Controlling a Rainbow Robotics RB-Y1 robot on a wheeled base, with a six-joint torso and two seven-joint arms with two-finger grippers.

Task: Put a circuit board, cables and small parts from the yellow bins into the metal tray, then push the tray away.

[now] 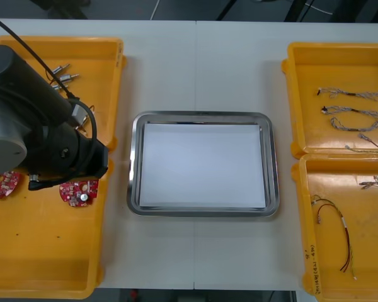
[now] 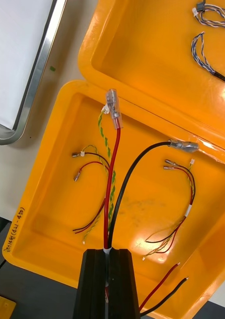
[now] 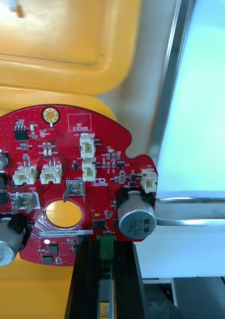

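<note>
At 9 o'clock the left arm (image 1: 25, 126) covers the tops of two red circuit boards (image 1: 79, 191); at 3 o'clock the yellow bins (image 1: 340, 63) are cut off.

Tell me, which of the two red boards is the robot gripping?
Neither: the board clamped at its edge by the left tool is hidden under the arm in the front view. Those two lie in the bin.

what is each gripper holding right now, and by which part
Left gripper: a round red circuit board, pinched by the green connector on its edge. Right gripper: red, black and yellow-green cables, clamped partway along, terminal ends free.
</note>
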